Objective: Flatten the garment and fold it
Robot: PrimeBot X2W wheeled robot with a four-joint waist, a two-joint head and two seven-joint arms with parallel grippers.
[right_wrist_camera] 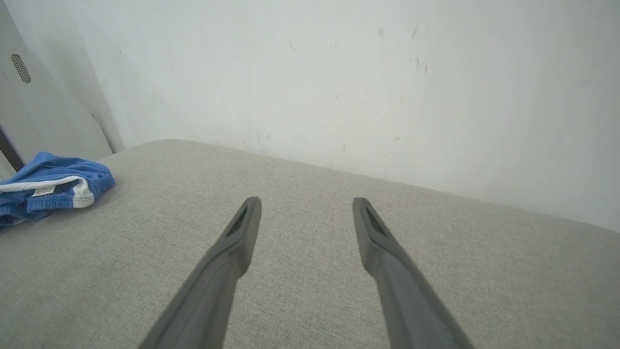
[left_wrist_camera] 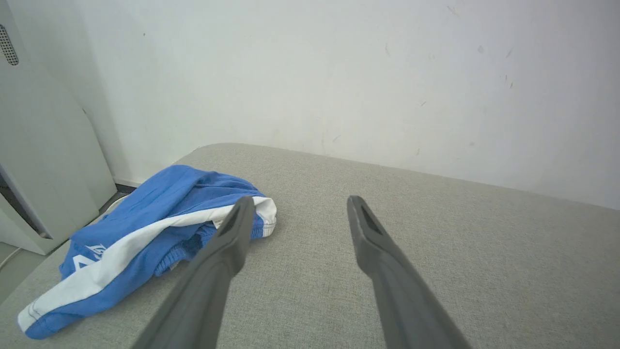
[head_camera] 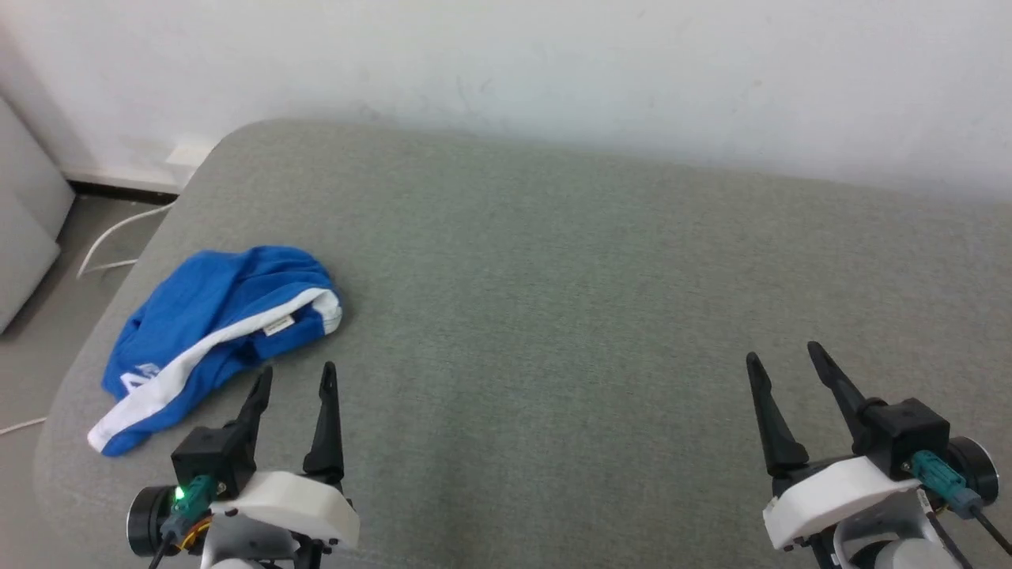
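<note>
While the garment (head_camera: 213,316) lies bunched up on the left side of the gray cushion (head_camera: 553,276), my left gripper (head_camera: 296,370) waits just beside it, fingers apart. My right gripper (head_camera: 783,354) is well apart, fingers spread too.

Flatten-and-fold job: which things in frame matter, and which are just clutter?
Job:
- blue shorts, crumpled on the grey cushion
- left pincer, open, just short of the shorts
- right pincer, open, far from them

Lying about:
- white cable on the floor
- grey unit beside the cushion
</note>
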